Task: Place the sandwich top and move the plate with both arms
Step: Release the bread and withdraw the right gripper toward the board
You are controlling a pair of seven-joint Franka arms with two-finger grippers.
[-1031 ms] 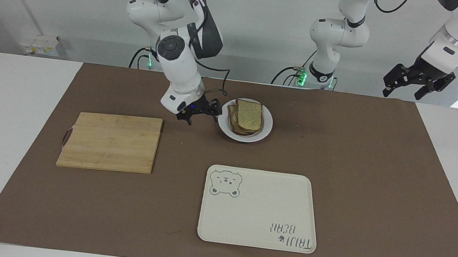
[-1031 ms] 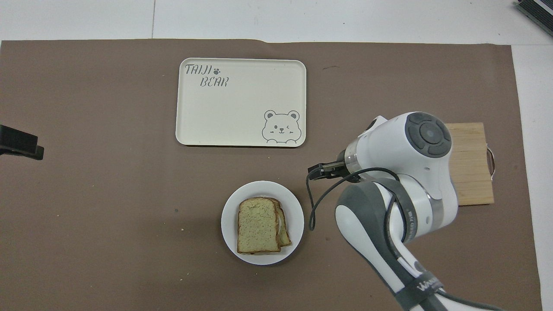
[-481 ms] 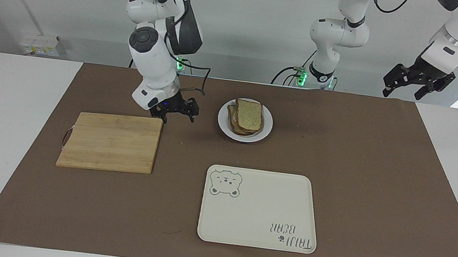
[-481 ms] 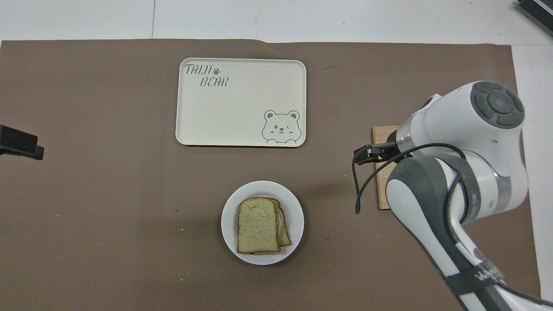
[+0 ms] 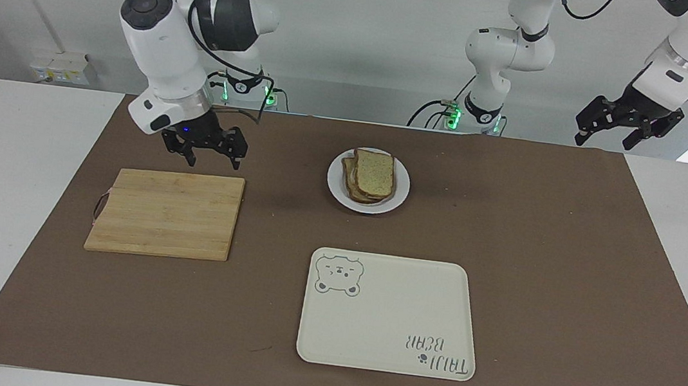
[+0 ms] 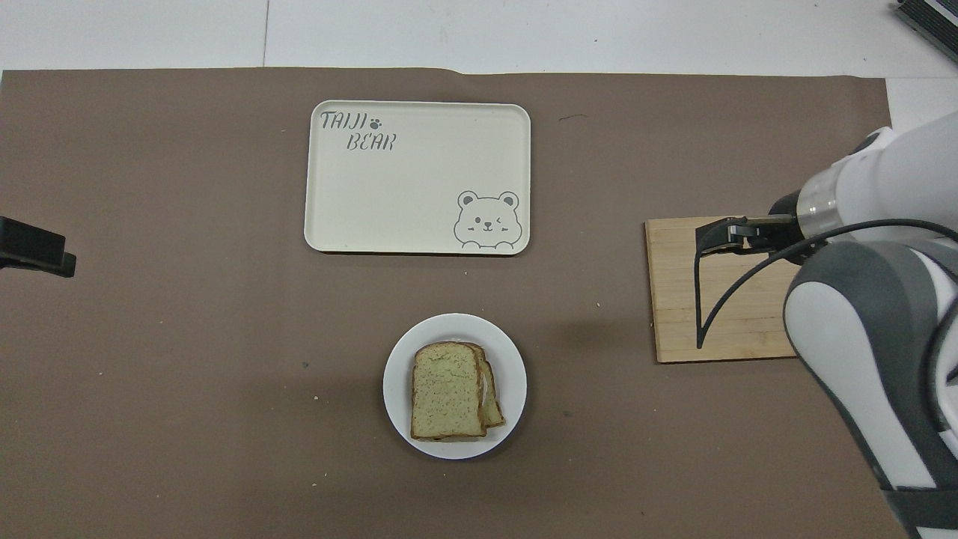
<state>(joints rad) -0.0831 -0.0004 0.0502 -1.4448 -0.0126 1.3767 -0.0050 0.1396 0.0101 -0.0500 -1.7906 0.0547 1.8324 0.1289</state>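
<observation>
The sandwich top (image 5: 375, 173) lies on a stack of bread on the small white plate (image 5: 335, 187), near the robots at mid-table. It also shows in the overhead view (image 6: 445, 391), on the plate (image 6: 397, 374). My right gripper (image 5: 213, 155) is open and empty, raised over the cutting board, well apart from the plate; the overhead view shows it (image 6: 720, 236) over the board. My left gripper (image 5: 602, 141) is open and empty, held high over the left arm's end of the mat, waiting; only its tip (image 6: 34, 254) shows overhead.
A wooden cutting board (image 5: 165, 213) lies toward the right arm's end of the table. A cream tray with a bear drawing (image 5: 389, 315) lies farther from the robots than the plate. A brown mat (image 5: 567, 277) covers the table.
My right gripper has drawn away from beside the plate toward the right arm's end, rising to over the cutting board's edge. The sandwich, plate and left arm have not moved.
</observation>
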